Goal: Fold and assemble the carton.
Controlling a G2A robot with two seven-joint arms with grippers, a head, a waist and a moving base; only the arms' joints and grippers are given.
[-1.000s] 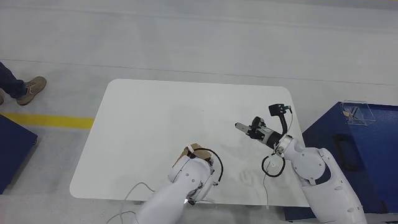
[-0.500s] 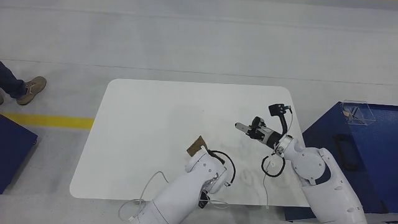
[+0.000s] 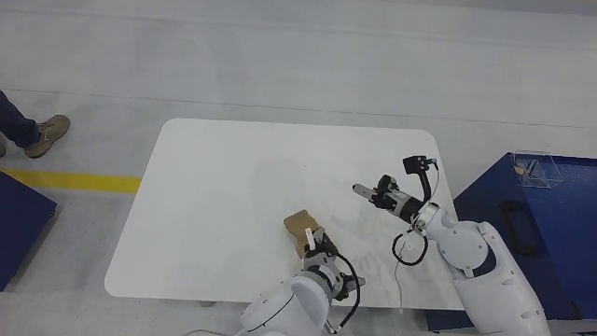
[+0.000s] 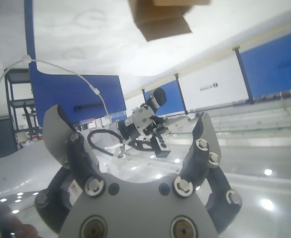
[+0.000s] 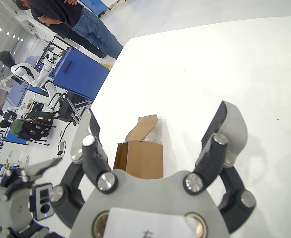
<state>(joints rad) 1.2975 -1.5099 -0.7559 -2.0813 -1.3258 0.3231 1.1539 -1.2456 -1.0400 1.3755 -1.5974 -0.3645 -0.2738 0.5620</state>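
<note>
We find the carton (image 3: 300,221) lying on the white table (image 3: 224,177) close to its near edge, one end flap open. Our left gripper (image 3: 315,240) hangs just beside it on the near side, jaws wide apart and holding nothing. Our right gripper (image 3: 366,190), off to the right, is equally wide and empty.

Open table (image 3: 233,177) around the carton (image 3: 299,222)

Pale floor (image 3: 280,37) — blue cabinet (image 3: 560,229), seemingly
</note>
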